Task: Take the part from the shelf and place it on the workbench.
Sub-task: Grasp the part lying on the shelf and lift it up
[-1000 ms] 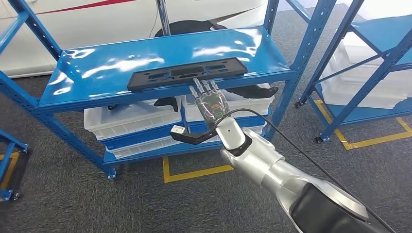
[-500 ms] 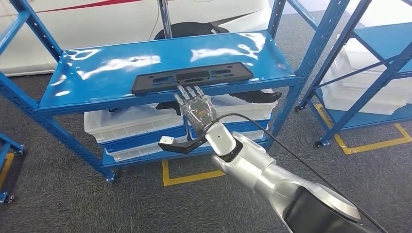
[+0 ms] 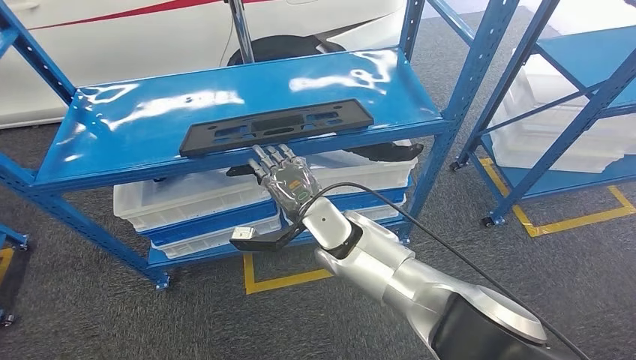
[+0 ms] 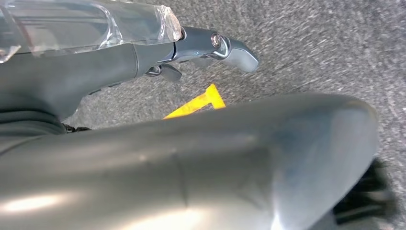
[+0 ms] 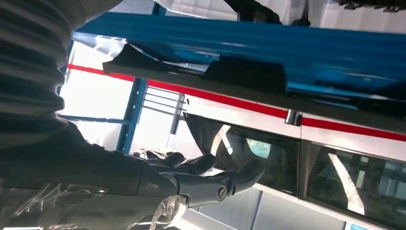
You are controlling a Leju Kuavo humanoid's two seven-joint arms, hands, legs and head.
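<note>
A long flat black part (image 3: pixel 276 126) lies along the front of the blue shelf's top board (image 3: pixel 135 131). My right hand (image 3: pixel 289 180) is stretched toward it with fingers straight and apart, holding nothing. The fingertips (image 3: pixel 270 154) are at the shelf's front edge, just below the middle of the part. In the right wrist view the part's dark edge (image 5: pixel 244 72) juts over the blue board (image 5: pixel 335 52), and my right hand (image 5: pixel 206 179) is a short way from it. My left hand (image 4: pixel 210 45) hangs over the grey carpet, holding nothing.
White bins (image 3: pixel 187 199) fill the shelf's lower level, with another black part (image 3: pixel 382 152) lying on them. A second blue rack (image 3: pixel 570 97) with white bins stands to the right. Yellow tape (image 3: pixel 281 281) marks the carpet. A white vehicle (image 3: pixel 150 30) is behind the shelf.
The whole view has shifted a little. My right hand has moved left along the shelf's front edge, from right of the part's middle to about its middle, still holding nothing.
</note>
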